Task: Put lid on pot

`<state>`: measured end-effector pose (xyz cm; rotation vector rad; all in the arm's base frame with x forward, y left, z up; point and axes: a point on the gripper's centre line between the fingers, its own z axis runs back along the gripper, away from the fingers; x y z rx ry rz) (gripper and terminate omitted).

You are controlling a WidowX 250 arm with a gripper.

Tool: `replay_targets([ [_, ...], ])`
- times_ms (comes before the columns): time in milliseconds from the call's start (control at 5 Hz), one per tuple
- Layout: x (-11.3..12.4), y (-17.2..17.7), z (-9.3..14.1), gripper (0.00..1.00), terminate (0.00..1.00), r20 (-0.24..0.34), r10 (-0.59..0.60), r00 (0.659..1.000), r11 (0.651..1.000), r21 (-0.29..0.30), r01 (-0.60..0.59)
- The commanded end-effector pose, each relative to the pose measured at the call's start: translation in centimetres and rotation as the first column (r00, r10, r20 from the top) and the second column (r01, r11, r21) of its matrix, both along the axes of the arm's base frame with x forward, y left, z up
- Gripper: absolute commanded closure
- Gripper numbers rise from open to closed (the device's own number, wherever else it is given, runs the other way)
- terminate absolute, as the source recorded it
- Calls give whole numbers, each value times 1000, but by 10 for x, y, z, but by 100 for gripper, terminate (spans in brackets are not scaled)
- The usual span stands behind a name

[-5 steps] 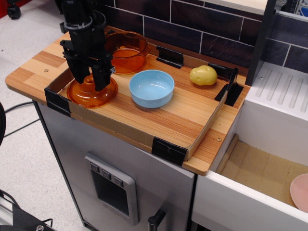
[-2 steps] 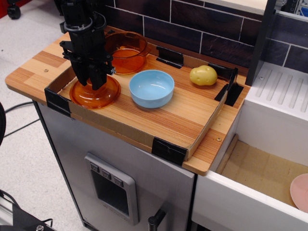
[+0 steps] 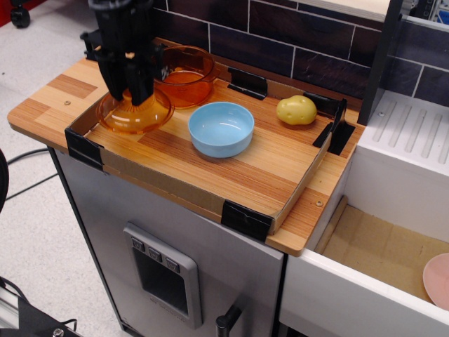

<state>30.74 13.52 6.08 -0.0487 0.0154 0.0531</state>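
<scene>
We see the gripper (image 3: 130, 90) pinching the lid (image 3: 136, 112) by its centre knob, holding it clear of the wood near the desk's left edge. The pot (image 3: 186, 75) sits just behind it, near the back edge. The blue bowl (image 3: 221, 128) stands mid-desk, the potato (image 3: 296, 110) toward the back right; the front right lies open.

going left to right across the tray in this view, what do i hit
lid held in the gripper → pot → blue bowl → potato
</scene>
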Motion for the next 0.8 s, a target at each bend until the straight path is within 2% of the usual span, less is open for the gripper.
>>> replay_targets([
  [0, 37, 4, 57, 100, 0, 84, 63, 994, 998, 7, -63],
  [200, 56, 7, 58, 100, 0, 80, 100, 992, 995, 3, -100],
  [600, 80, 6, 37, 100, 0, 68, 133, 989, 990, 27, -135],
])
